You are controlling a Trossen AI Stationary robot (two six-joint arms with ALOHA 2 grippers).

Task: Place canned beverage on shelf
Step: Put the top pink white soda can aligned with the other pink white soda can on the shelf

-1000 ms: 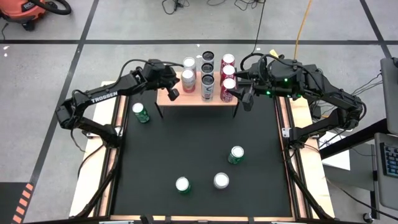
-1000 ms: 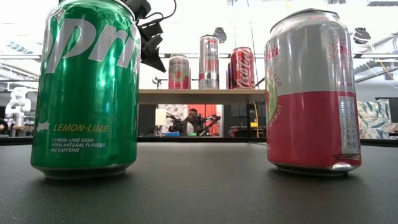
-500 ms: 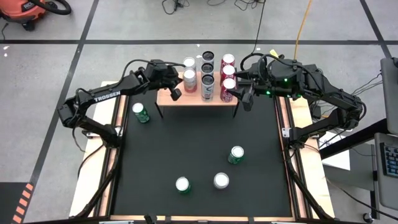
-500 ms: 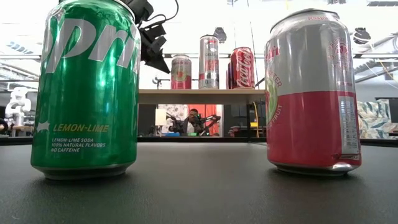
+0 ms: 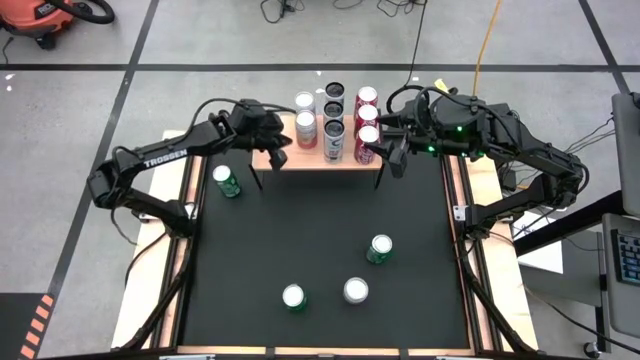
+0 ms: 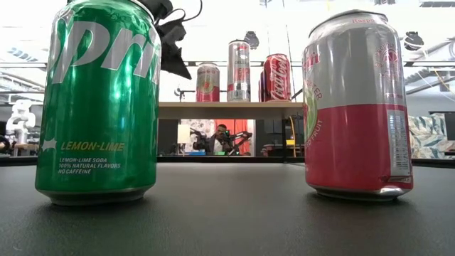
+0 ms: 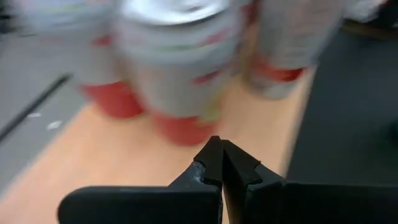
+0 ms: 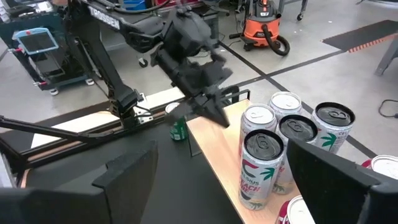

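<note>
Left tool (image 5: 277,157) is close to the shelf's (image 5: 300,158) crowded cans (image 5: 334,120).

Even overhead light, with blur mostly in the left wrist view.

The high view is bright and sharp, shadows faint on the black table (image 5: 320,240). In the low view, the room behind is washed out by white glare, and the green Sprite can (image 6: 99,99) carries soft highlights. The left wrist view is heavily smeared: the cans (image 7: 180,68) on the shelf (image 7: 93,168) are blurred, while the left gripper (image 7: 221,163) stays crisp. The right wrist view is mostly clear, though the left arm (image 8: 193,56) is slightly blurred.
</note>
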